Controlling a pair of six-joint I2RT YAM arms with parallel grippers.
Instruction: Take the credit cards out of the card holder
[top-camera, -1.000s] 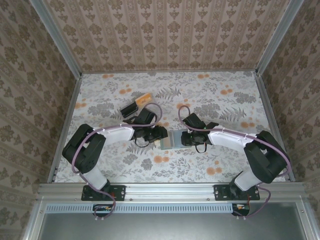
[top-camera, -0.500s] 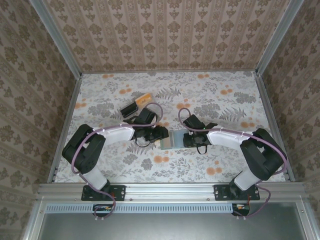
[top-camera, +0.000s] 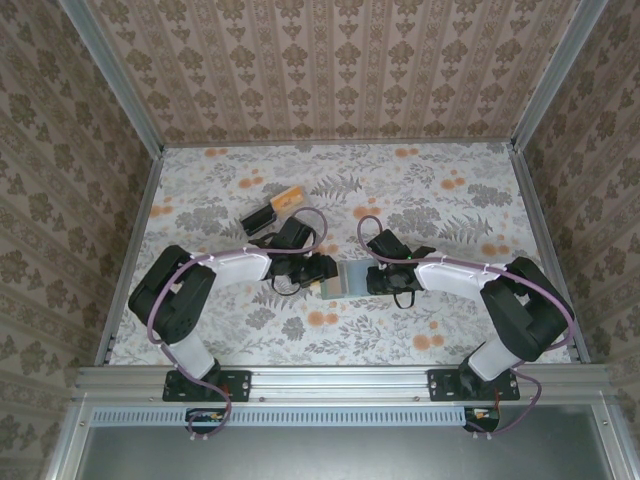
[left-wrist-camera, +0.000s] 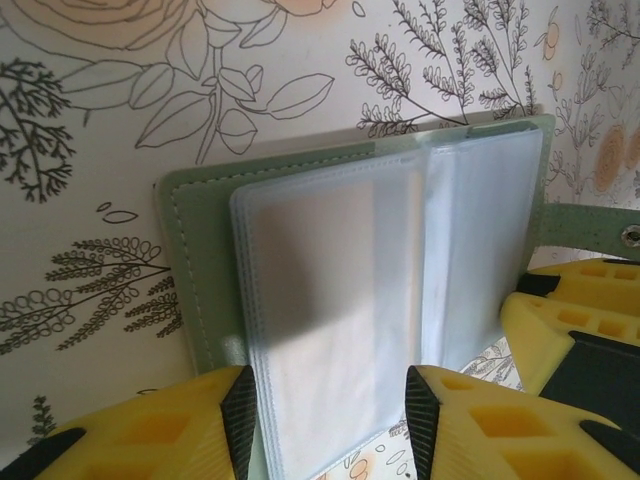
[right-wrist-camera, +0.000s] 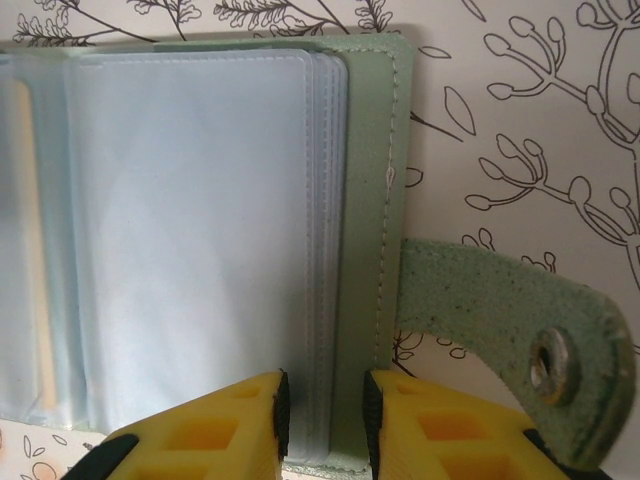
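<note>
Two tools (left-wrist-camera: 330, 400) (right-wrist-camera: 322, 400) reach over open card holder (left-wrist-camera: 200, 260).

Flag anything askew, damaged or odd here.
Nothing looks spilled or damaged. The sage-green bifold card holder lies open and flat on the floral table. Its clear plastic sleeves are slightly fanned, and its snap strap juts out sideways, which is normal for an opened holder.

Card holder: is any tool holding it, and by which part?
No. The left tool and right tool each straddle the clear sleeves of the card holder.
</note>
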